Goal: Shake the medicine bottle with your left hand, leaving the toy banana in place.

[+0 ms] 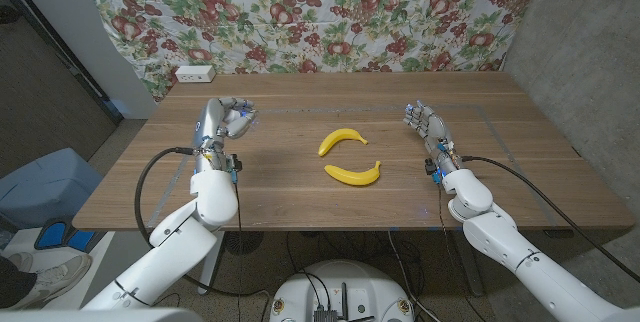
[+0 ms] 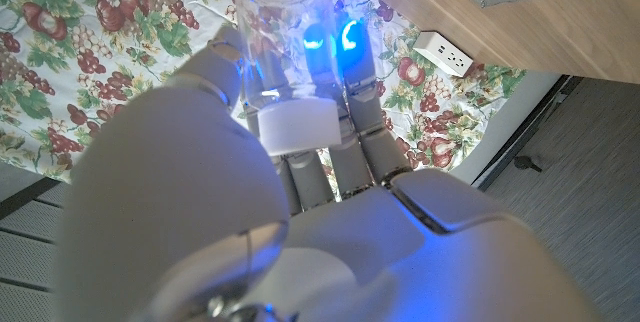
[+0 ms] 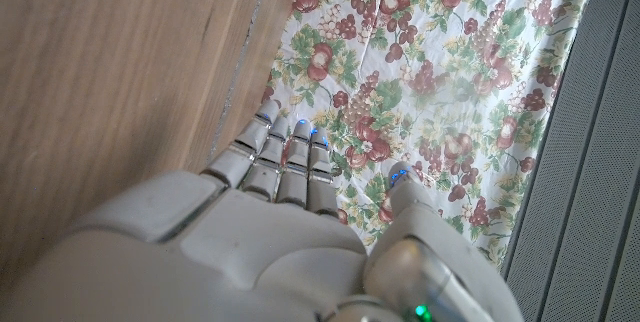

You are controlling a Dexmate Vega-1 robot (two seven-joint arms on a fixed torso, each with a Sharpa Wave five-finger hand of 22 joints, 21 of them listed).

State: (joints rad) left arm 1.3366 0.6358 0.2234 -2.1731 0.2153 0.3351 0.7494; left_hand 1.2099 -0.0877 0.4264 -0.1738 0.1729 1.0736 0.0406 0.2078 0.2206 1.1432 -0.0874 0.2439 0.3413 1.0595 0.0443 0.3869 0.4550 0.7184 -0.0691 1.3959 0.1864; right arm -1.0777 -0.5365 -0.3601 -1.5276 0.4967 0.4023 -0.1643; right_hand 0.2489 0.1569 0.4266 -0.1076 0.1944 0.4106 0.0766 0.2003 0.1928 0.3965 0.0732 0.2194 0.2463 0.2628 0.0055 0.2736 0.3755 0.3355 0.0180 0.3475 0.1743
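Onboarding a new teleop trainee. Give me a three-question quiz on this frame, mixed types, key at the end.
1. True or false: the left robot hand holds a clear bottle with a white cap.
2. How many bananas lie on the table? A) one B) two C) three
3. Fill in: the right robot hand holds ____.

Key: 1 true; 2 B, the second banana lies nearer the robot; 3 nothing, its fingers are slightly bent and close together.

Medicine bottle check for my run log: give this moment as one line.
left hand holds medicine bottle | right hand open | two toy bananas on table
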